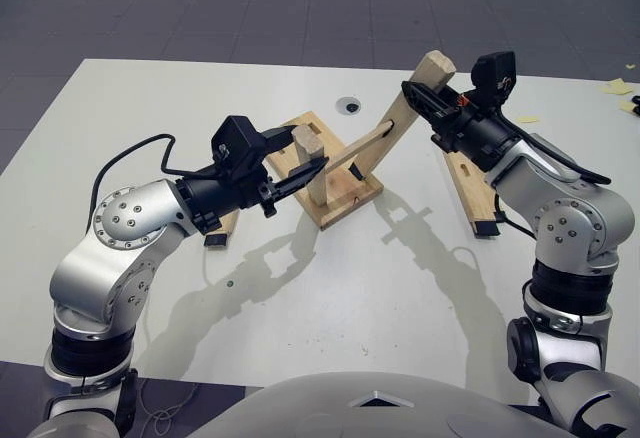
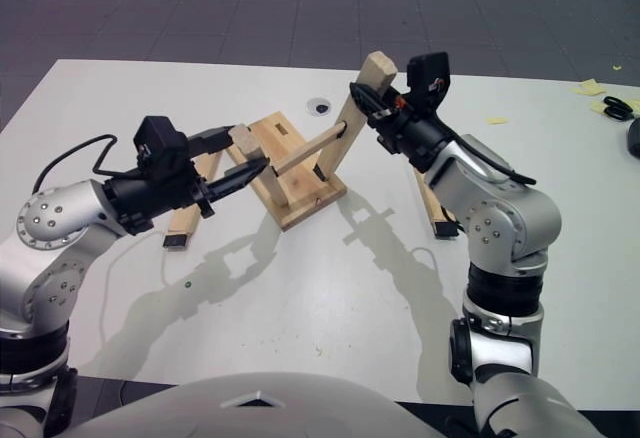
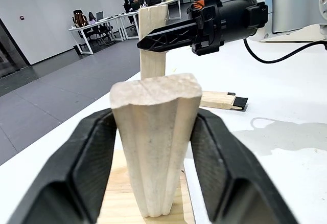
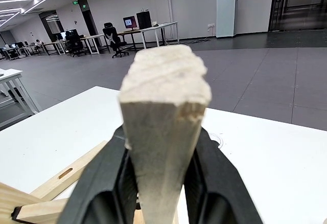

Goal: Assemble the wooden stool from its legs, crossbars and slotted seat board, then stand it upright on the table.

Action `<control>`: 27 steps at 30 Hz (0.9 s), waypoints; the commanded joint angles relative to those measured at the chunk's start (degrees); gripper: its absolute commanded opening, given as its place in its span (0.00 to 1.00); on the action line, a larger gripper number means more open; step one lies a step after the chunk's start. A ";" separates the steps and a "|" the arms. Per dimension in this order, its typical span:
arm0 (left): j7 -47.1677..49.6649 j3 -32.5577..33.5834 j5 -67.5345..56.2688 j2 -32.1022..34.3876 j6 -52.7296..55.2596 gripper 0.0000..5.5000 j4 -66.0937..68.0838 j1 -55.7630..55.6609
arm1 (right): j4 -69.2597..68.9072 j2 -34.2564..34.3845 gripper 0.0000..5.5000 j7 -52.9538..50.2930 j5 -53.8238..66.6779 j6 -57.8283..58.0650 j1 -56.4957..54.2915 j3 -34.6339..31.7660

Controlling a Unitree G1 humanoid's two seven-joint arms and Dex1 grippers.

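The pale, rectangular, slotted wooden seat board (image 1: pixel 345 206) lies flat on the white table (image 1: pixel 400 298), a little far of centre between the two arms. One short pale wooden leg (image 3: pixel 153 142) stands upright in it. The left gripper (image 1: pixel 312 168) comes in from the left and is clamped on this leg's upper part, a finger pressed against each side.

A thin wooden crossbar (image 1: pixel 355 150) runs from that upright leg up and to the right, to a second, longer pale wooden leg (image 1: pixel 395 118). This one leans, with its top out to the far right and its foot down by the board's right edge. I cannot tell whether the foot sits in a slot. The right gripper (image 1: pixel 415 93) is closed tight around this leg near its top end.

By my reading, the step in hand is seating the second leg with the crossbar joined between the pair. The next move calls for the right arm to let go of the leaning leg. The left arm must hold its leg steady so the crossbar does not pull free.

Two more wooden legs with black end caps lie flat, one to the right under the right arm (image 1: pixel 475 193) and one to the left below the left arm (image 1: pixel 222 228). A small round hole (image 1: pixel 348 105) sits in the table just beyond the board.
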 commanded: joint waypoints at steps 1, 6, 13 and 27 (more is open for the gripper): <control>0.27 1.35 -0.35 0.72 0.32 0.37 0.07 -0.35 | -0.31 -1.37 0.18 -0.02 -2.54 0.83 0.97 1.51; 0.39 0.03 0.14 0.09 0.00 0.37 0.17 0.70 | -1.49 -1.81 0.18 0.78 -4.02 0.28 0.86 3.12; 1.25 -2.05 1.22 -0.84 -0.62 0.37 -0.01 1.10 | -3.46 -3.27 0.19 2.39 -5.60 0.12 1.52 5.14; 1.72 -5.25 3.45 -1.70 -2.92 0.37 2.17 0.80 | -4.05 -6.08 0.19 4.15 -4.87 6.79 2.40 9.28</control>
